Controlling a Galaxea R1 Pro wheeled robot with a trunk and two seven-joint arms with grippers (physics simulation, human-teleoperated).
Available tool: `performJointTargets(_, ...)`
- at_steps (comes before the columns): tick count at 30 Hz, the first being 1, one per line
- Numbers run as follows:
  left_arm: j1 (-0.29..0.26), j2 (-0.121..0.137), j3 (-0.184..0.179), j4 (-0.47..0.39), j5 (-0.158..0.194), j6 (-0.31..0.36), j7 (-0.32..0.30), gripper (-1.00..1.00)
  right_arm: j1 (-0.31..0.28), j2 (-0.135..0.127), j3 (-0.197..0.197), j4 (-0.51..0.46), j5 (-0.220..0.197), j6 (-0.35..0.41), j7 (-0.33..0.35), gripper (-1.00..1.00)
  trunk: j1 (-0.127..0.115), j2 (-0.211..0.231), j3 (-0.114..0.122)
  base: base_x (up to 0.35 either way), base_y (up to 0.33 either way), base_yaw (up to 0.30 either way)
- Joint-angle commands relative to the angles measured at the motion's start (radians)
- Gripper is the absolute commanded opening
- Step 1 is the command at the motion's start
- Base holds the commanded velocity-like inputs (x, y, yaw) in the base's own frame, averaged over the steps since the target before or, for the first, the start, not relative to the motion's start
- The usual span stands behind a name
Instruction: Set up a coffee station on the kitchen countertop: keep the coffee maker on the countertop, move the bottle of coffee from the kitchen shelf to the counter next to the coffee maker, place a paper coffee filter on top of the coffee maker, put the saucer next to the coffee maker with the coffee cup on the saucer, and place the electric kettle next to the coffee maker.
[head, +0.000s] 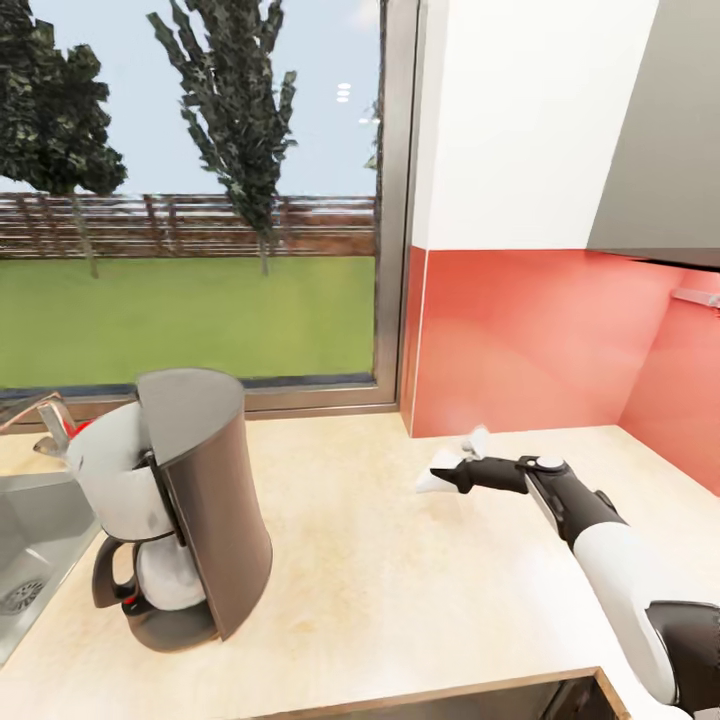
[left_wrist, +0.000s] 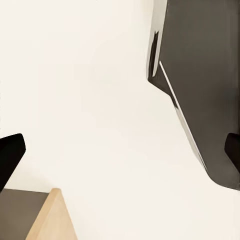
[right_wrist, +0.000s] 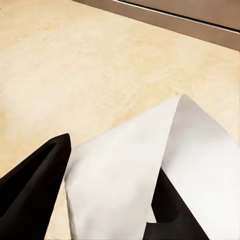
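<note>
Beige, speckled stone makes up the table, and on it the dark grey coffee maker with a white body and a glass carafe is found standing upright, just beside the steel sink. That much of the task can be judged as met: the machine is on the table. Its flat grey top is bare, so the filter step is judged as not yet done.

Farther back, well apart from the coffee maker on the side away from the sink, the right end effector is held low over the table with a white, folded paper coffee filter clamped between its two black fingers. In the right wrist view the filter is seen pinched at its lower part, fanning out beyond the fingertips. Its long axis runs roughly along the fingers, and its free edge is pointed toward the coffee maker and slightly upward.

Bottle, saucer, cup and kettle are judged as still to be brought.

The left end effector is seen in its own wrist view with both dark fingertips far apart and nothing between them, over a pale surface beside a dark panel.

Beyond everything, the window frame and the red backsplash close off the table.
</note>
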Motion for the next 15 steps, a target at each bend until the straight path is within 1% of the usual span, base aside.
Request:
performJointTargets(1,-0.001,0.000,0.008,0.000,-0.010,-0.008,0.003,1.00,-0.001,0.000,0.002,-0.003,-0.001,0.007,0.003,-1.00,0.000,-0.002,-0.002,-0.332,0.000,0.000)
performJointTargets(4,-0.003,0.002,0.008,-0.001,-0.009,-0.009,0.004,1.00,0.000,0.002,0.002,-0.003,-0.001,0.007,0.003,-1.00,0.000,-0.002,-0.002,-0.334,0.002,0.000)
performJointTargets(5,-0.005,0.002,0.010,-0.001,-0.007,-0.009,0.005,1.00,0.000,0.015,0.002,0.002,-0.001,0.007,0.003,-1.00,0.000,-0.002,-0.001,-0.293,0.203,0.000)
performJointTargets(7,-0.005,0.002,0.011,-0.001,-0.007,-0.009,0.005,1.00,0.000,0.020,0.002,0.003,-0.001,0.007,0.003,-1.00,0.000,-0.002,0.001,-0.288,0.213,0.000)
performJointTargets(15,-0.005,0.001,0.012,-0.001,-0.007,-0.009,0.005,1.00,0.000,0.024,0.002,0.003,-0.001,0.007,0.003,-1.00,0.000,-0.002,0.013,-0.283,0.224,0.000)
